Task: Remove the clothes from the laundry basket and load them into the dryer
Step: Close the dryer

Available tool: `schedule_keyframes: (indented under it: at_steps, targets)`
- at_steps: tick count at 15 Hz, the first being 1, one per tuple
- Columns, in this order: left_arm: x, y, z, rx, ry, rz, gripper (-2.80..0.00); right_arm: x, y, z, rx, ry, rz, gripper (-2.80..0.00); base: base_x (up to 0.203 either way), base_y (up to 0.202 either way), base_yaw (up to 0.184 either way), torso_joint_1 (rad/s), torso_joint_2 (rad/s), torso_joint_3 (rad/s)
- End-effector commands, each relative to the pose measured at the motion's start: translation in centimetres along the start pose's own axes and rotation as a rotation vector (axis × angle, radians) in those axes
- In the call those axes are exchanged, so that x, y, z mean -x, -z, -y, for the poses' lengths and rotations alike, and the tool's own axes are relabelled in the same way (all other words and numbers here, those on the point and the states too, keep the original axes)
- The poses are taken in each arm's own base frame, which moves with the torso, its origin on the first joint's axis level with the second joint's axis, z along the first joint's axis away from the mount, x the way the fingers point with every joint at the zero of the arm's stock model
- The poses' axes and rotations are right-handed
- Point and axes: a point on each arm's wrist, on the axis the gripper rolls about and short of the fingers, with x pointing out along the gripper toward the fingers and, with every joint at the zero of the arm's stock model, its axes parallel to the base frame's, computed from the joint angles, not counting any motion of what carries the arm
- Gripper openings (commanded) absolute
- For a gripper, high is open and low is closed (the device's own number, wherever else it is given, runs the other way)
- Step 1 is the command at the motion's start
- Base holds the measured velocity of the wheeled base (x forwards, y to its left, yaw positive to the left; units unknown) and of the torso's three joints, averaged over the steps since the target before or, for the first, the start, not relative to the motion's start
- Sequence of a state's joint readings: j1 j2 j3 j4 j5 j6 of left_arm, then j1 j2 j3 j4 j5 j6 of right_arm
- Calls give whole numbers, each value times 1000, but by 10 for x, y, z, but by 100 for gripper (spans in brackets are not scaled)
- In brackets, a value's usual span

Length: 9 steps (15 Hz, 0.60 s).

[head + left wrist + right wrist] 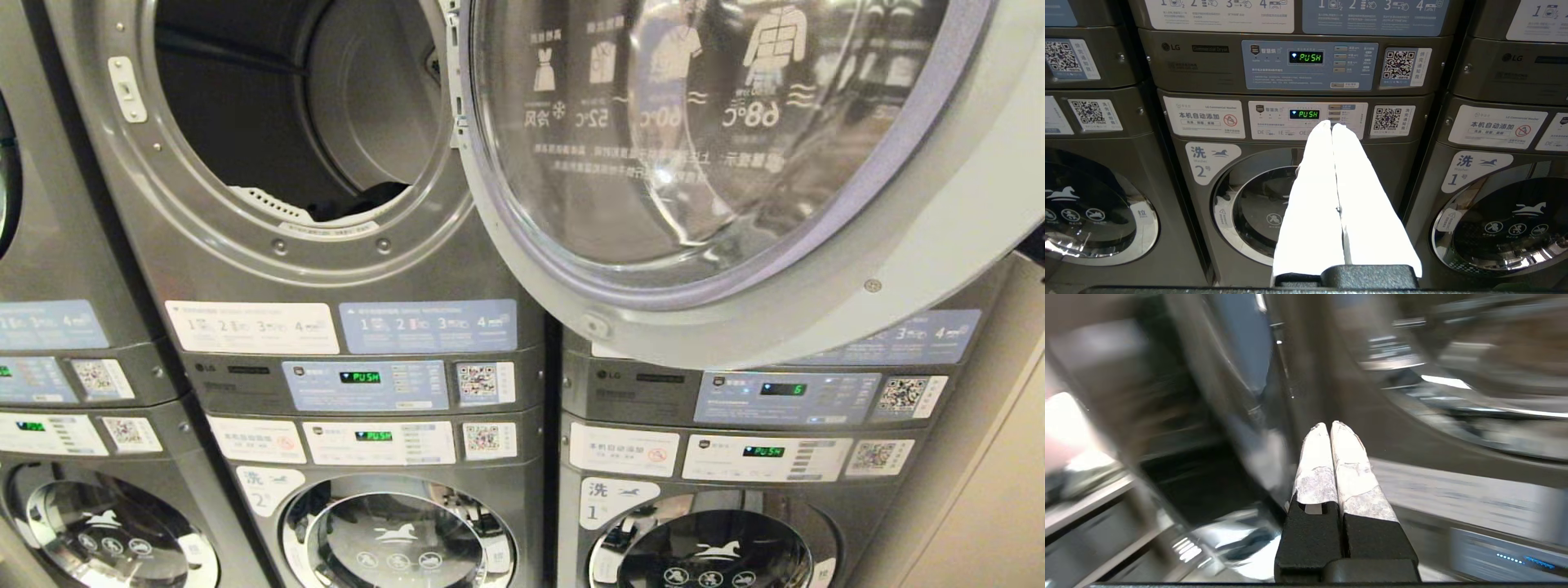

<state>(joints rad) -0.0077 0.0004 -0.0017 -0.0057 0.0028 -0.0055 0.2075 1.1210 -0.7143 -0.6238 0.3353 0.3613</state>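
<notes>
- Looking from the head view at an upper dryer [302, 122] with its round door [735, 163] swung wide to the right; showing a dark garment [363, 204] lying low at the front of the drum, so seemingly at least one piece loaded already.
- Counting in that view: one open dryer door, three lower washer doors below, four green readouts legible, three of them reading PUSH; seeing no laundry basket and neither arm here, so unable to judge how many clothes are left.
- Facing, in the left wrist view, the stacked machines straight on; left end effector [1331, 124] parked with its two white fingers pressed together and empty, pointing toward the number 2 washer [1257, 204].
- Counting there: two PUSH displays one above the other, four QR stickers, three washer doors partly in view.
- Blurring heavily in the right wrist view; right end effector [1329, 426] closed with nothing between its two taped fingers, pointing toward grey machine panels and a curved door rim [1453, 400].
- Judging the task partly done: dryer open and holding some clothing, basket out of sight, door not yet closed.
</notes>
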Motion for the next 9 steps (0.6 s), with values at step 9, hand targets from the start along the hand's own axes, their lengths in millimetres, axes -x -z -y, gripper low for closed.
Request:
schedule_keyframes:
  at_steps: [9]
  targets:
    - [0,0,0,1,0,1,-280,-41,24,-100,-49,-558,-152,-280,0,0,0,0,0,0]
